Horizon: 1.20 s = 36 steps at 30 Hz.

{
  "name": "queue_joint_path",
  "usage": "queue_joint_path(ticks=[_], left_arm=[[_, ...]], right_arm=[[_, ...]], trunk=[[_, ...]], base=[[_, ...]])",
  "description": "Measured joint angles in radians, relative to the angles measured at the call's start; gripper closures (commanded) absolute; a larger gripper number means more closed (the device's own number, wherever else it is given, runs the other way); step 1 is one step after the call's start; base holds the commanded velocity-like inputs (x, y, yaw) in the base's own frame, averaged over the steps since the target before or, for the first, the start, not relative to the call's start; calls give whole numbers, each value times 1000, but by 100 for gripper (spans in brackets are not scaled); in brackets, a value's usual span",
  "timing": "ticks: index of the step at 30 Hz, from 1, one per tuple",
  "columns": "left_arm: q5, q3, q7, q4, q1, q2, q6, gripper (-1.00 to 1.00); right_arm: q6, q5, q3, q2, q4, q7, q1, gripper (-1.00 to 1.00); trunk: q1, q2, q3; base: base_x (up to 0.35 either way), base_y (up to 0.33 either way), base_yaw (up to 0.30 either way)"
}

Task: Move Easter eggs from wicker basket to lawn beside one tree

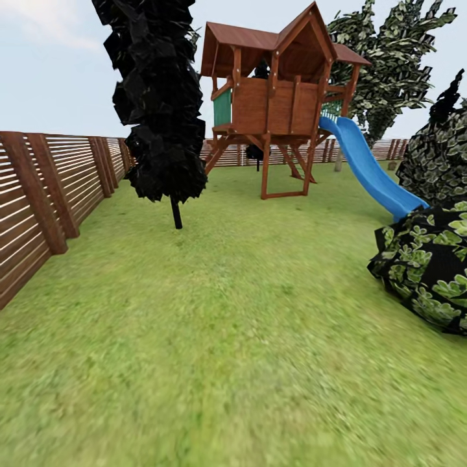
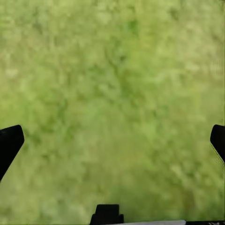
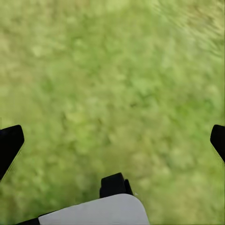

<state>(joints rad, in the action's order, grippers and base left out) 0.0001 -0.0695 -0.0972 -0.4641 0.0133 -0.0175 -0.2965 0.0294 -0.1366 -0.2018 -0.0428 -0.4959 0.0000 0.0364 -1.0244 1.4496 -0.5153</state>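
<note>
The Easter eggs and the wicker basket are out of view. The lawn stretches ahead as short, mottled green grass. A tree with a bare grey-brown trunk and high green leaves stands far back, behind the slide. In the left wrist view my left gripper hangs open over bare grass, its dark fingers spread wide with nothing between them. My right gripper is likewise open above grass, its fingers wide apart and empty.
A wooden playhouse on stilts with a blue slide stands ahead. A thin-stemmed dark cypress-like tree rises at left centre. A slatted wooden fence runs along the left. Leafy bushes crowd the right.
</note>
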Motion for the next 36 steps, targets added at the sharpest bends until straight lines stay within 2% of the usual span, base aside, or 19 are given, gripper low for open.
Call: queue_joint_path(ticks=[25, 36], left_arm=[[1, 6, 0, 0, 0, -1, 0, -100], [1, 6, 0, 0, 0, -2, 0, -100]], right_arm=[[-1, -1, 0, 0, 8, 0, 0, -100], [0, -3, 0, 0, 2, 1, 0, -100]], trunk=[[0, 0, 0], [0, 0, 0]], base=[[334, -94, 0], [334, -111, 71]])
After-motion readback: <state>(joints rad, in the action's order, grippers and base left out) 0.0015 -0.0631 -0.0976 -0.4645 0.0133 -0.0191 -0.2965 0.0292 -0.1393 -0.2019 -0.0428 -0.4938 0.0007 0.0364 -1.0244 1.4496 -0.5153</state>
